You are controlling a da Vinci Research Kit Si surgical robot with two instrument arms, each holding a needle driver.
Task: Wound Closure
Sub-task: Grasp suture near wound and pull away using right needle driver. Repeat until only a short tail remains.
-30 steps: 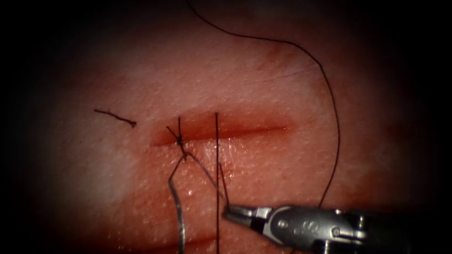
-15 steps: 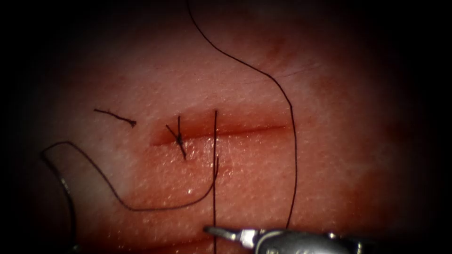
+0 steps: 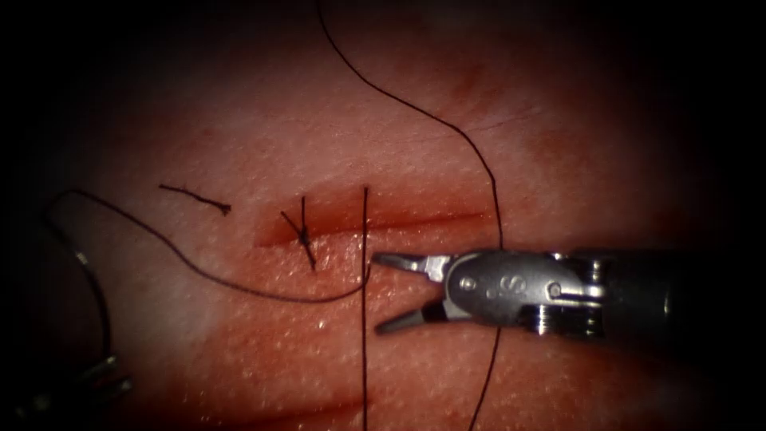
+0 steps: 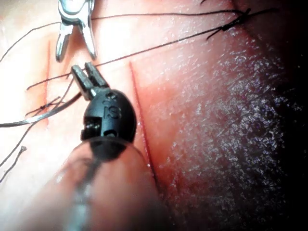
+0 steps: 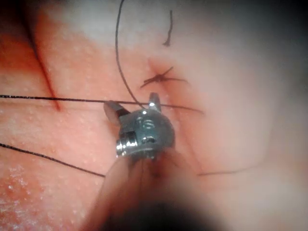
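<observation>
Wound closure practice: the needle (image 4: 48, 111), clear of the tissue (image 3: 558, 144) and left of the cut (image 3: 415, 221), is gripped near 1 end by the left tool (image 4: 83, 71). The right tool (image 3: 377, 293) is held empty, jaws apart, beside the thread (image 3: 263, 297) (probably limp and slippery, while the stiff needle is best taken mid-curve).

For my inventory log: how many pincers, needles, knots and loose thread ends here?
Pincers: 2, left pincer holding needle near one end, right pincer open, empty
Needle: 1, outside tissue
Knots: at least 2
Loose thread ends: at least 3
Total: at least 8
</observation>
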